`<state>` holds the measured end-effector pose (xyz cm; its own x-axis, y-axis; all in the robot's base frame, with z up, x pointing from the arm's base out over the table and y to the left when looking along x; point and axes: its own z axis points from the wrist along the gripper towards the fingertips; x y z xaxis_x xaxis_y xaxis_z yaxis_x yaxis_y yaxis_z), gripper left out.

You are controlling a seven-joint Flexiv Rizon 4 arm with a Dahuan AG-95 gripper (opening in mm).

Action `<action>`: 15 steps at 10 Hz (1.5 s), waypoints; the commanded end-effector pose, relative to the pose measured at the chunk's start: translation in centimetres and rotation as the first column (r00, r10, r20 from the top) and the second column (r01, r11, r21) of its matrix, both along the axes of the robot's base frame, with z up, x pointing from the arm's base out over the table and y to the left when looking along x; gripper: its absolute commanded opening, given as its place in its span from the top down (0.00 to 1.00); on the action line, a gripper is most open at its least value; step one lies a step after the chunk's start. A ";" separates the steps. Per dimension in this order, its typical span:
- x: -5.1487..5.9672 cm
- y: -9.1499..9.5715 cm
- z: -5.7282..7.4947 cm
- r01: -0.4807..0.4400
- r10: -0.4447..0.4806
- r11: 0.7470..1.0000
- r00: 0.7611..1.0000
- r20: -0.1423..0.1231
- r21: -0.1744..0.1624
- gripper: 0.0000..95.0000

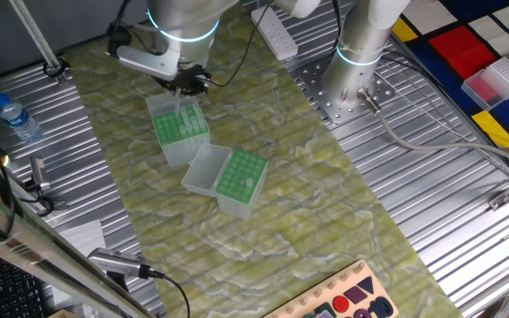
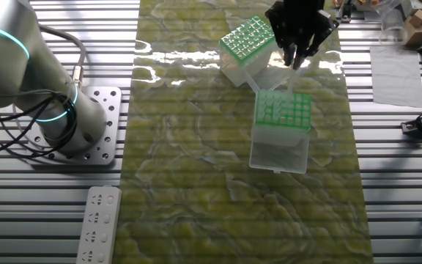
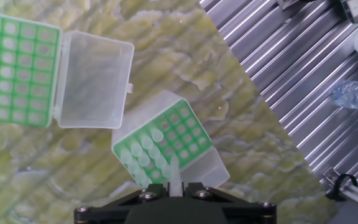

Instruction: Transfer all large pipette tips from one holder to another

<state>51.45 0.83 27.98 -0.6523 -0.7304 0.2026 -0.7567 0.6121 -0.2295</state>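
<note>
— What are we seeing at the gripper (image 3: 174, 186) right now?

— We are looking along the fingers in the hand view, and they are pinching one large pipette tip (image 3: 173, 169) between them, its pale cone pointing down at the holder below. So the claw is closed on that tip.

— And where are the rest of the large pipette tips (image 3: 146, 152) sitting?

— They are standing in the near holder (image 1: 178, 131), the one under the hand, filling the rows on one side of its green grid while the other holes are showing bare. That holder is lying toward the far end of the yellow-green mat (image 1: 263, 221) in one fixed view, close to the mat's left edge.

— What about the second holder (image 1: 239, 179)?

— It is resting near the middle of the mat with its clear lid (image 1: 204, 169) hinged open beside it. We are making out what looks like a pale tip or two at one corner of its grid, though we cannot tell how many.

— Anything else around?

— A water bottle (image 1: 16, 117) is standing on the ribbed metal table (image 1: 431, 203) off the mat's left side, and a white power strip (image 2: 98, 224) is lying near the arm's base (image 2: 79, 139).
</note>
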 end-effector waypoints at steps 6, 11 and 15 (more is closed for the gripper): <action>-0.7 -0.4 -0.6 0.018 -0.018 0.999 1.000 0.006 0.037 1.00; -0.9 -0.8 -1.7 -0.002 0.001 0.997 1.000 0.019 0.081 1.00; -1.1 -1.1 -2.6 -0.083 0.079 0.994 0.995 0.053 0.073 1.00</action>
